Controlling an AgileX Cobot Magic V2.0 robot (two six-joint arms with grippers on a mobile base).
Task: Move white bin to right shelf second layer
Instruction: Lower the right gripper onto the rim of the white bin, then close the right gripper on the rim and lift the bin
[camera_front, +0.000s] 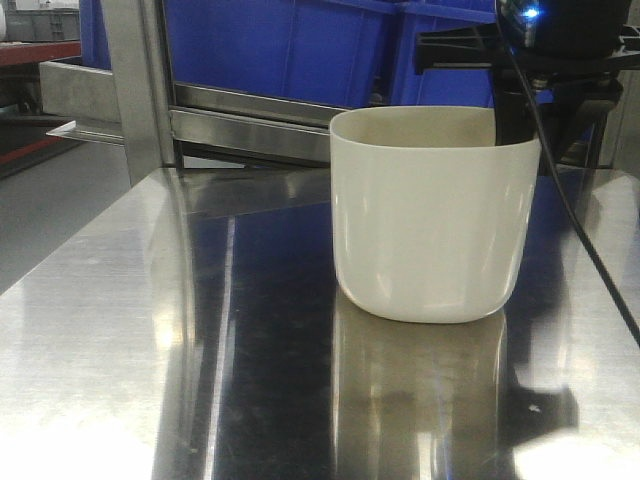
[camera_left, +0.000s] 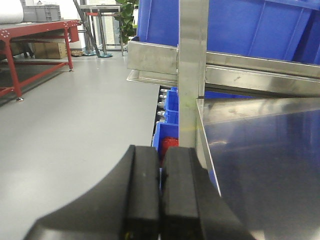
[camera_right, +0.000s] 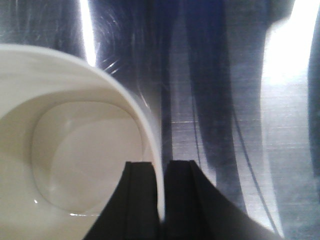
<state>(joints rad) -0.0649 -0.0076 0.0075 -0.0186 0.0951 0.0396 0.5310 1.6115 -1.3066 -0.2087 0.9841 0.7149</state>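
Note:
The white bin stands upright on the mirror-like steel tabletop, right of centre. My right gripper comes down over its far right rim. In the right wrist view this gripper is shut on the bin's wall, one finger inside and one outside, and the empty bin floor shows. My left gripper is shut on nothing, hanging off the tabletop's left edge above the floor. The right shelf second layer is out of view.
Behind the table a steel rack bar carries large blue crates, with an upright steel post at the table's back left corner. Small blue bins sit low beside the post. A black cable hangs from the right arm.

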